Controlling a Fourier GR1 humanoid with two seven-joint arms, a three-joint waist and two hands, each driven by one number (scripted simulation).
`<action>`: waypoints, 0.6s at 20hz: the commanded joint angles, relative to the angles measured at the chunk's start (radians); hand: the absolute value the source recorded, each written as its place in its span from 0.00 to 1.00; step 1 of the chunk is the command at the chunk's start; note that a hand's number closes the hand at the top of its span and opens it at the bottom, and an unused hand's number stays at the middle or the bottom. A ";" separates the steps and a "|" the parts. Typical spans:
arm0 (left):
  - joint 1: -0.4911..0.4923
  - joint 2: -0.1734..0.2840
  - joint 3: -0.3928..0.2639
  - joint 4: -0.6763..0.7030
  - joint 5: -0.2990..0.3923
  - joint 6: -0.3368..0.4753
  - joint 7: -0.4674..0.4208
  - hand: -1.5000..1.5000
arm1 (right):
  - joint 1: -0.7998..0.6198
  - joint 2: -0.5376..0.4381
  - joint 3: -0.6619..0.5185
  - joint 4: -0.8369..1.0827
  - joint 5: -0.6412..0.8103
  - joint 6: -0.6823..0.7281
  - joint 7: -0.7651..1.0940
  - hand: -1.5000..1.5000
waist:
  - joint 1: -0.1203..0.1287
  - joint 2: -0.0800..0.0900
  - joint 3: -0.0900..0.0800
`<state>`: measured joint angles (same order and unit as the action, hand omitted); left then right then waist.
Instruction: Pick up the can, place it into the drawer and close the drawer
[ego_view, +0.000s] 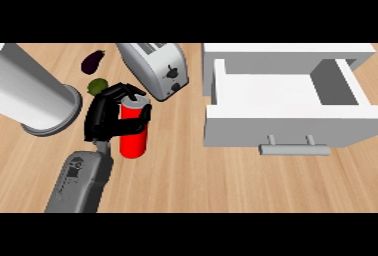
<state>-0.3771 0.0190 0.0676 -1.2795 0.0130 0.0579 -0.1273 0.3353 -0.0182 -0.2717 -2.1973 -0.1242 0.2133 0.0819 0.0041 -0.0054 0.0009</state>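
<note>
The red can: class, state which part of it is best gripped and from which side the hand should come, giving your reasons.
Grip the red can around its straight cylindrical middle, coming from its left, as the left hand does. The toaster stands close behind it.

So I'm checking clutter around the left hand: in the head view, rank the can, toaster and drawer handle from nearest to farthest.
From the left hand:
1. Can, in its grasp.
2. Toaster, up and right.
3. Drawer handle, far right.
</note>
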 joint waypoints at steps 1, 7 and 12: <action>-0.090 -0.009 -0.022 -0.086 -0.011 0.051 0.150 1.00 | -0.006 -0.010 -0.024 -0.030 -0.033 0.006 0.035 0.00 | -0.009 0.003 -0.001; -0.257 -0.019 -0.197 -0.094 -0.002 0.227 0.320 1.00 | -0.026 0.017 0.028 -0.002 0.039 -0.019 0.008 0.00 | -0.015 0.005 -0.001; -0.452 -0.019 -0.225 0.034 -0.028 0.314 0.329 1.00 | -0.075 0.009 0.030 0.023 0.058 -0.027 0.019 0.00 | -0.020 0.008 -0.001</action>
<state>-0.6822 0.0013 -0.1299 -1.3297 0.0003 0.2991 0.1715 0.3036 -0.0135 -0.2652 -2.1983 -0.1088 0.2028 0.0953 -0.0126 -0.0004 0.0004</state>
